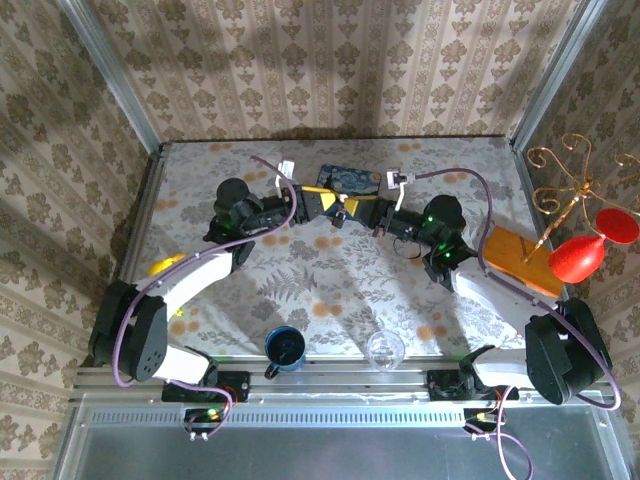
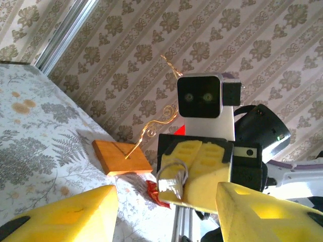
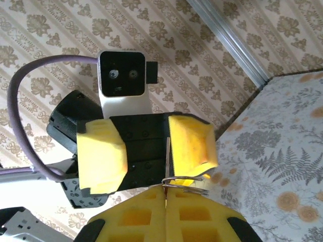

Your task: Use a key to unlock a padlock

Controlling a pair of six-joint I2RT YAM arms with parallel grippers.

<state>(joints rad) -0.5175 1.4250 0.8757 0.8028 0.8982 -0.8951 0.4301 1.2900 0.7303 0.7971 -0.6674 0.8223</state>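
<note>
left gripper (image 3: 146, 151): jaws apart, yellow pads (image 3: 101, 156) spread wide, held up over the far middle of the table (image 1: 300, 290), nose to nose with the right gripper (image 2: 192, 172), just in front of the blue painted tin (image 1: 350, 180)
key (image 3: 167, 159): thin blade sticks out of the right gripper's fingertip seam, wire ring (image 3: 185, 180) at its base; blade tip just beside one left pad, can't tell if touching
right gripper: jaws together, clamped on the key
far right: orange wooden block (image 1: 520, 258) on the table, well apart from both grippers
</note>
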